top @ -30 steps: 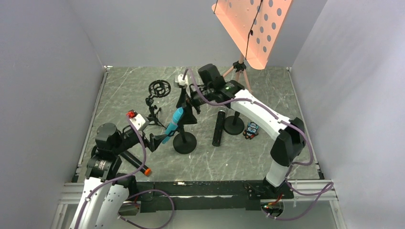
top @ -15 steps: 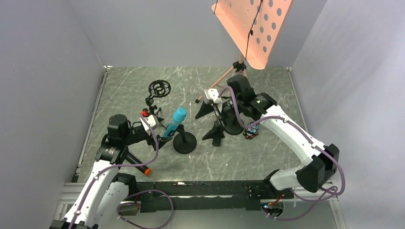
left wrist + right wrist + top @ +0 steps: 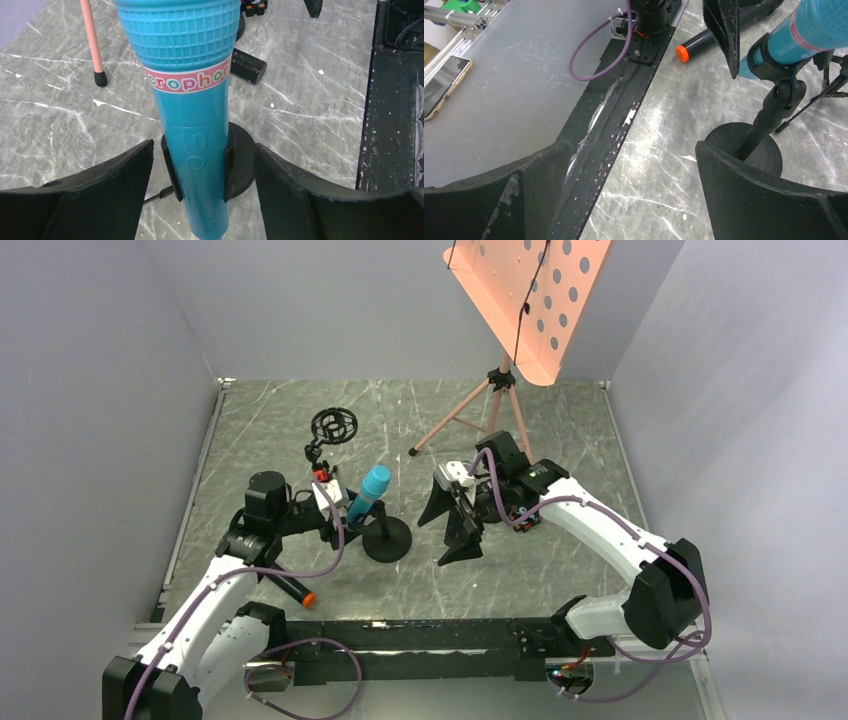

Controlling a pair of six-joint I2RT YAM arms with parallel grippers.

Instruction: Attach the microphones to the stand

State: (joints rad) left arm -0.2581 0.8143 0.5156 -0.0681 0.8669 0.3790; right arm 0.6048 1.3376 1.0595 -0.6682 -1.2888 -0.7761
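The teal-blue microphone sits tilted in the black clip of a round-based stand. My left gripper is open, its fingers on either side of the mic's lower shaft with a gap on each side. A black microphone with an orange-red end lies on the table near the left arm. Only the end of another black microphone shows past the stand. My right gripper hangs open and empty over the table, right of the stand.
A small tripod with a round shock mount stands behind the left gripper. A pink perforated music stand on tripod legs is at the back. A colourful toy figure lies by the right arm. The black frame rail borders the near edge.
The teal-blue mic now sits in the stand's clip. My right gripper left the stand and swung down towards the near side. My left gripper moved in around the mic's shaft, jaws slightly narrower.
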